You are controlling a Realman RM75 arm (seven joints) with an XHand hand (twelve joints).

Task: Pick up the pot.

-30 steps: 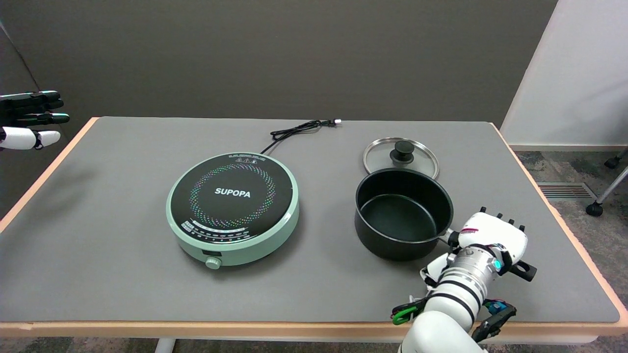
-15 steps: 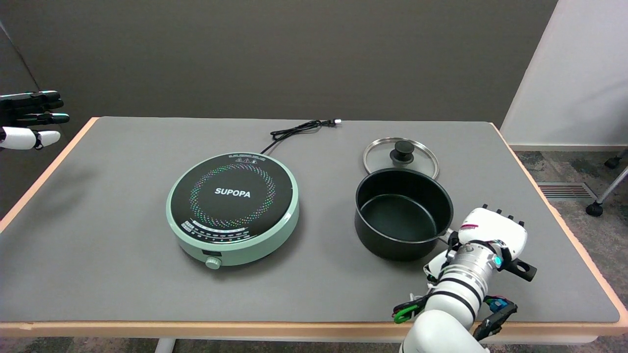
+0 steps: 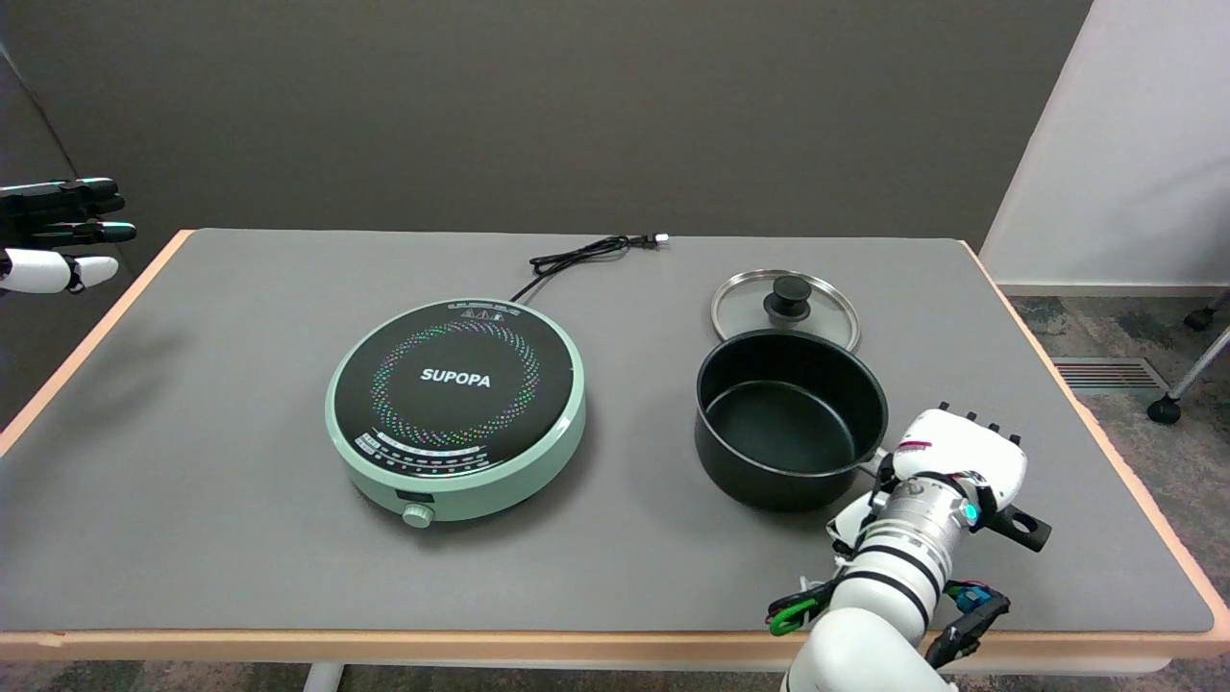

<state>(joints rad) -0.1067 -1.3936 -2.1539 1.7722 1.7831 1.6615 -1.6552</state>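
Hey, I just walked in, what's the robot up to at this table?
The robot hand on the right arm is wrapped over the long handle of the black pot, whose end pokes out past it. The pot is empty and sits on the grey table, not visibly lifted. Its glass lid lies flat just behind it, and a green induction cooker sits to the pot's left, its cord trailing toward the far edge.

The right hand (image 3: 956,457) has crept slightly left along the long handle of the black pot (image 3: 788,418), which sits unmoved.
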